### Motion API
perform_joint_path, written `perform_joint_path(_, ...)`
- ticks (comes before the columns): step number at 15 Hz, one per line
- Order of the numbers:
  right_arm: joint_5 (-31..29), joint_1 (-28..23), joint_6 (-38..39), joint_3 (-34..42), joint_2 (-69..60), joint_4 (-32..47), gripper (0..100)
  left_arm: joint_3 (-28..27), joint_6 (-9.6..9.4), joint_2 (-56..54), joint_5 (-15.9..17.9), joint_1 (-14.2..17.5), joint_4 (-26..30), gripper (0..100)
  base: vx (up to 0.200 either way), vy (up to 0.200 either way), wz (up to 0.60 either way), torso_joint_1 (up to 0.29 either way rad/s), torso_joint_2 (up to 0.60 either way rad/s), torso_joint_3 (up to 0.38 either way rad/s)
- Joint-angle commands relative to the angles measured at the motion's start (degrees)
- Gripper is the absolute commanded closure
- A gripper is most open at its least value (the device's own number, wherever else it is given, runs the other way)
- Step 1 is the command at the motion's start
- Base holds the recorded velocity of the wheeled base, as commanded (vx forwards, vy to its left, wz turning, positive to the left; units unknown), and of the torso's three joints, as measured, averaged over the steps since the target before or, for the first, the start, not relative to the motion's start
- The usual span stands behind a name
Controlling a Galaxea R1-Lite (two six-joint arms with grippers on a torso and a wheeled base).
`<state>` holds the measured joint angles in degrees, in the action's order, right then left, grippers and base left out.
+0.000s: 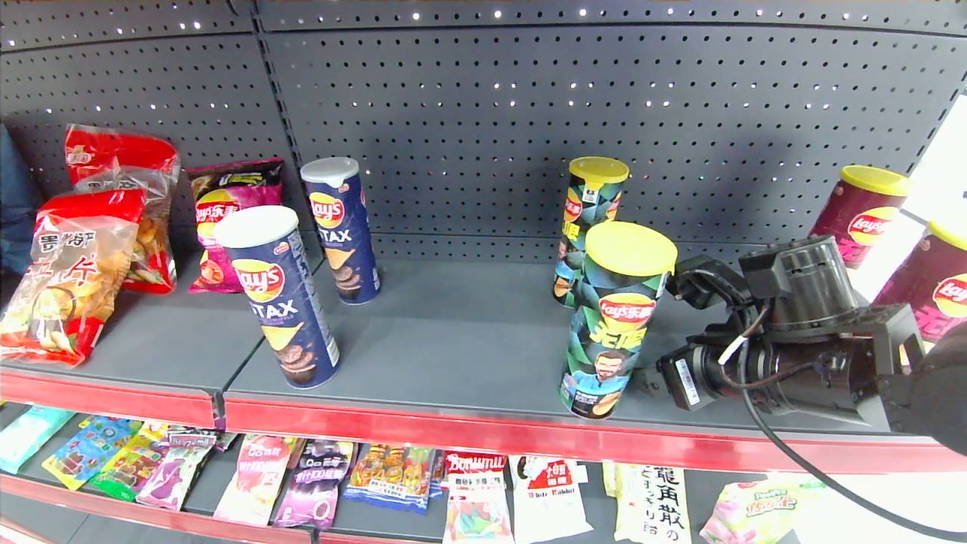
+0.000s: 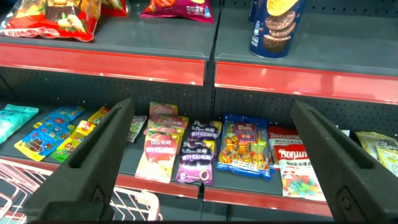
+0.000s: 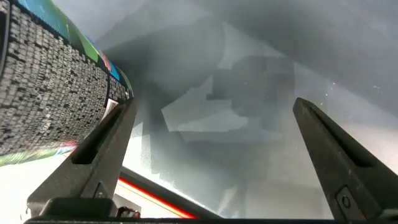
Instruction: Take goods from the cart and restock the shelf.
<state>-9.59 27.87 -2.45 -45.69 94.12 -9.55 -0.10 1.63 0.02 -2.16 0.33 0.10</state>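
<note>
A green chip can with a yellow lid [image 1: 616,317] stands upright near the front edge of the grey shelf [image 1: 468,340]. My right gripper [image 1: 659,378] sits low on the shelf just to the right of it. In the right wrist view the gripper [image 3: 214,106] is open, and the can [image 3: 50,81] lies just outside one finger [image 3: 102,152], with nothing between the fingers. A second green can [image 1: 593,219] stands behind it. My left gripper [image 2: 211,106] is open and empty, hanging in front of the lower shelf's candy bags [image 2: 199,149].
Two blue cans [image 1: 283,295] [image 1: 340,227] stand at mid-left and snack bags [image 1: 68,272] at far left. Maroon cans [image 1: 861,211] stand at the right end. The shelf is bare between the blue and green cans. White cart wire [image 2: 18,180] is below the left gripper.
</note>
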Motion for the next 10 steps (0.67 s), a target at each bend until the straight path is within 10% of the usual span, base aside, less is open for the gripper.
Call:
perform_joint_path(1, 0.01, 0.17, -0.01, -0.63, 0.53, -0.03, 0, 0.01, 0.04, -0.02, -0.04, 0.02, -0.01, 0, 0.0, 0.0, 0.0, 0.0, 0.0, 0.0)
perform_joint_path(10, 0.01, 1.93, -0.01, -1.86, 1.06, -0.03, 0, 0.01, 0.12, -0.02, -0.04, 0.02, -0.01, 0, 0.0, 0.0, 0.0, 0.0, 0.0, 0.0)
